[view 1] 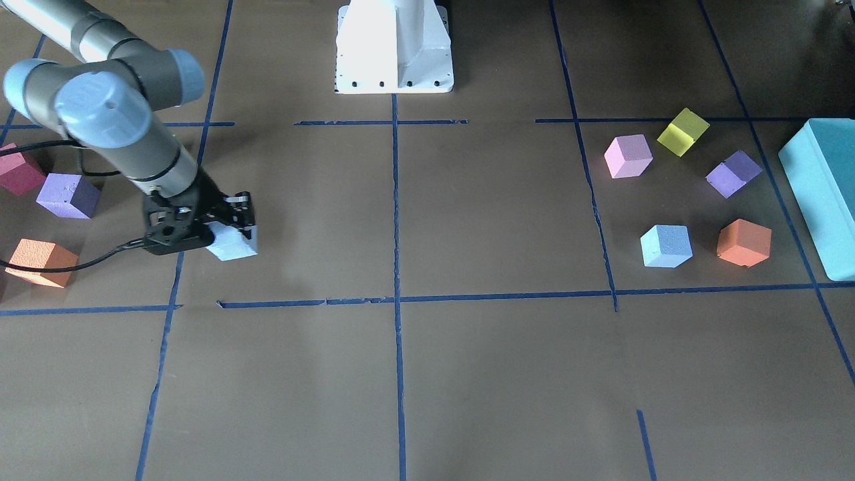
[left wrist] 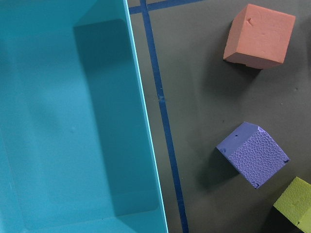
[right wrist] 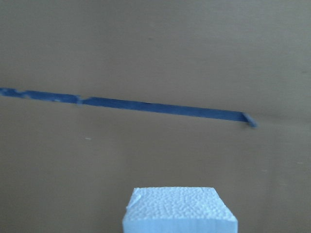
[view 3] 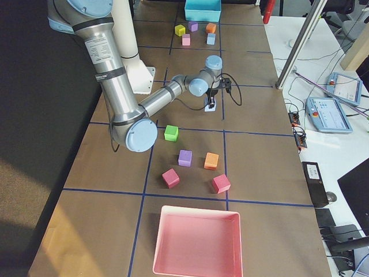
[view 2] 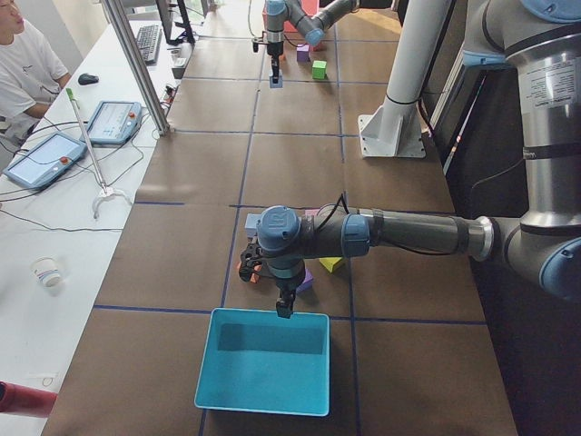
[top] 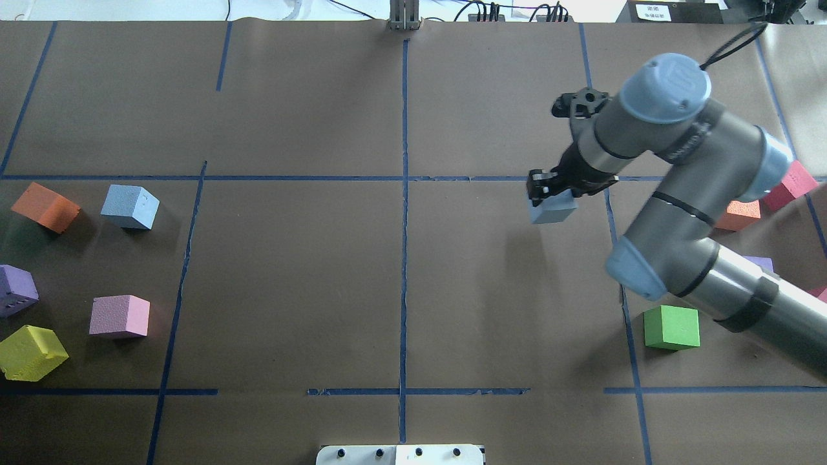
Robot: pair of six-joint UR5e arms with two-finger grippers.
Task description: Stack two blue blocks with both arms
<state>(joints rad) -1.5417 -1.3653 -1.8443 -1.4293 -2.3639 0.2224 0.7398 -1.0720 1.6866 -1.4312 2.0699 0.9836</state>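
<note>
**A:** Brown paper right across the table [top: 291,290], with blue tape lines [top: 404,258] cutting it into big squares.

**B:** And a white bench [view 2: 54,227] runs alongside, with two tablets [view 2: 41,159], a keyboard [view 2: 148,41] and a paper cup [view 2: 47,271] (a slanted metal post [view 2: 136,64] stands by it). The light is soft and the shadows faint.

Gripped block [top: 552,211] pale blue – lone block [top: 130,206] sky blue; box [left wrist: 73,121] teal; table [top: 291,278] brown, tape [top: 404,290] blue.

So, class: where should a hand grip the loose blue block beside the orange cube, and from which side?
Probably from above, on two opposite side faces of the loose blue block, wrist turned to its skewed pose; its top is bare and the orange cube stands apart.
</note>
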